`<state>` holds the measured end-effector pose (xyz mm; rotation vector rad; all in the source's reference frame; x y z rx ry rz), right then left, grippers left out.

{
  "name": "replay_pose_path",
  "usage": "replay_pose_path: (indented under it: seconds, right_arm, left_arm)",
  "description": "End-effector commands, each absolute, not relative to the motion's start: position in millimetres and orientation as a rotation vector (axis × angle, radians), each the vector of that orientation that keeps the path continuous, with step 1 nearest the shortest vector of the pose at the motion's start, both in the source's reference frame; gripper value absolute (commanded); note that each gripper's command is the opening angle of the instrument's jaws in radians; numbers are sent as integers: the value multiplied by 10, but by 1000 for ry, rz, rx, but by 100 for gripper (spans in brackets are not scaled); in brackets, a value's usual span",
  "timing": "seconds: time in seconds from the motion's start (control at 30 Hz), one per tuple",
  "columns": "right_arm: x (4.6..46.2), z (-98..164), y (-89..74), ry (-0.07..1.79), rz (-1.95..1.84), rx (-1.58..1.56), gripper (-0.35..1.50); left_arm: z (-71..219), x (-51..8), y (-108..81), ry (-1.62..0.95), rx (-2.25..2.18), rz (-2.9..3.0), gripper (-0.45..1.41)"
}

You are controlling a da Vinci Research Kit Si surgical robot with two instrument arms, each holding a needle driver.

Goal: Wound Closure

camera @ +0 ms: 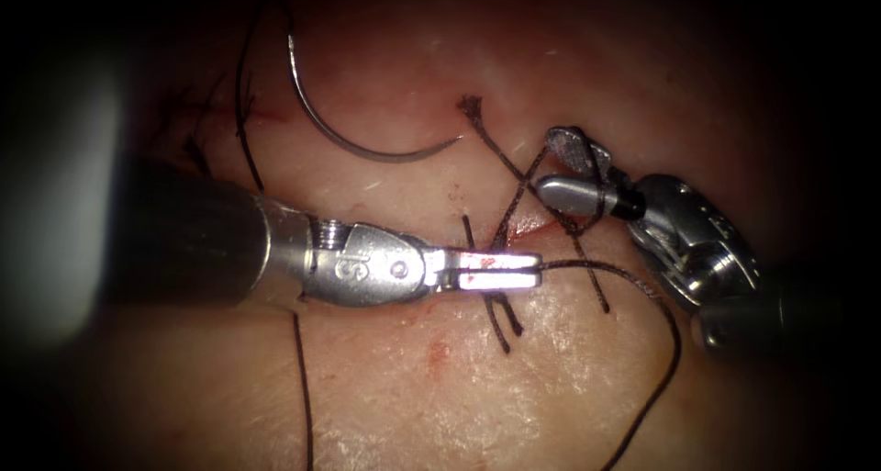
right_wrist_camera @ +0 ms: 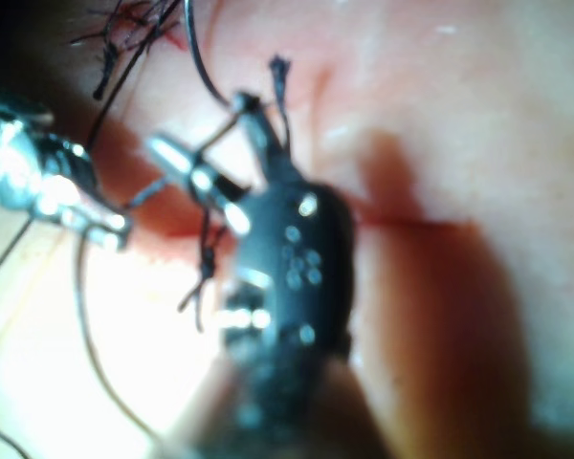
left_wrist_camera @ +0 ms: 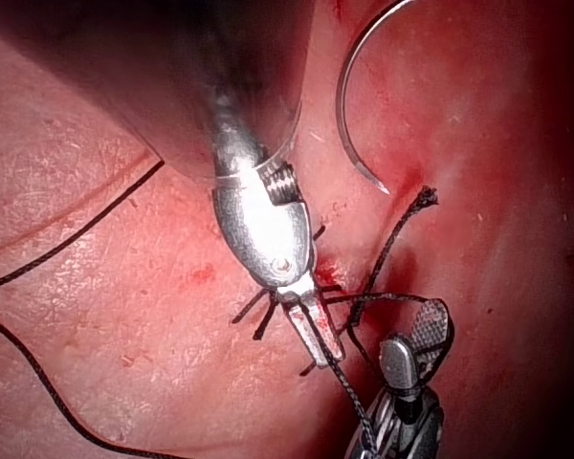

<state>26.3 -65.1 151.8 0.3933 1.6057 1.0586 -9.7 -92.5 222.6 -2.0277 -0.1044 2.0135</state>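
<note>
This is a surgical training bench in a research lab, not an operating room. A slab of pale, fatty pork tissue [camera: 514, 407] lies under close endoscope light that fades to dark at the edges. Two slim metal robot tools work over it: the left hand [camera: 496, 272], stamped with a letter on its wrist, and the right hand [camera: 564, 170]. A curved suture needle [camera: 353, 140] lies loose on the tissue, with dark thread [camera: 665, 342] trailing and smears of red fluid [camera: 439, 350] nearby.
</note>
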Motion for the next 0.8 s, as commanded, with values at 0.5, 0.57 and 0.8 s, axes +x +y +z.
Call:
replay_pose_path:
  seconds: [0.5, 0.57, 0.8]
  right_arm:
    - [280, 1527, -651, 1598, 1060, 386, 69]
    - [282, 1528, -648, 1579, 1059, 378, 67]
    - [298, 1534, -644, 1315, 980, 273, 79]
  left_arm:
    - [2286, -113, -956, -242, -1883, 1846, -45]
    - [2281, -110, -955, -282, -1843, 1801, -45]
    - [2247, -106, -951, -361, -1747, 1738, -45]
